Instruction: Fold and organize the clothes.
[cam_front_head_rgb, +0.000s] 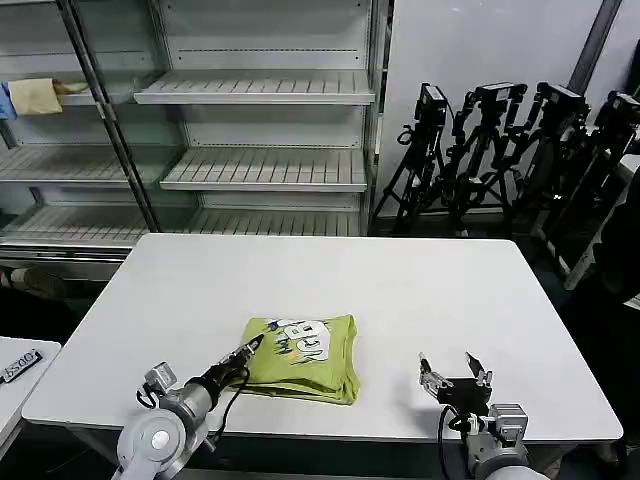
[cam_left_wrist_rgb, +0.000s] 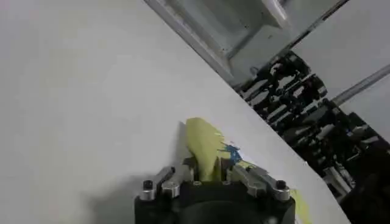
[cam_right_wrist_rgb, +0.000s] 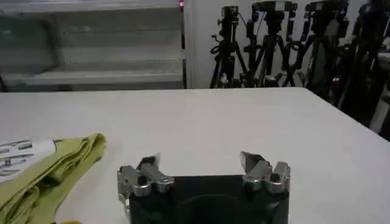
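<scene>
The lime yellow-green T-shirt (cam_front_head_rgb: 305, 357) lies folded into a small rectangle on the white table (cam_front_head_rgb: 420, 290), near its front edge, white graphic with dark lettering facing up. My left gripper (cam_front_head_rgb: 250, 349) is at the shirt's left edge, shut on a corner of the fabric (cam_left_wrist_rgb: 205, 149) that stands up between its fingers. My right gripper (cam_front_head_rgb: 453, 370) hovers to the right of the shirt, apart from it, open with nothing between its fingers (cam_right_wrist_rgb: 148, 165). The shirt's layered right edge (cam_right_wrist_rgb: 55, 167) shows in the right wrist view.
Empty metal shelving (cam_front_head_rgb: 260, 130) stands behind the table. Several black tripods (cam_front_head_rgb: 500, 150) stand at the back right. A pale yellow cloth (cam_front_head_rgb: 38, 95) lies on a shelf at the far left. A second white surface (cam_front_head_rgb: 15, 370) adjoins the table's left front.
</scene>
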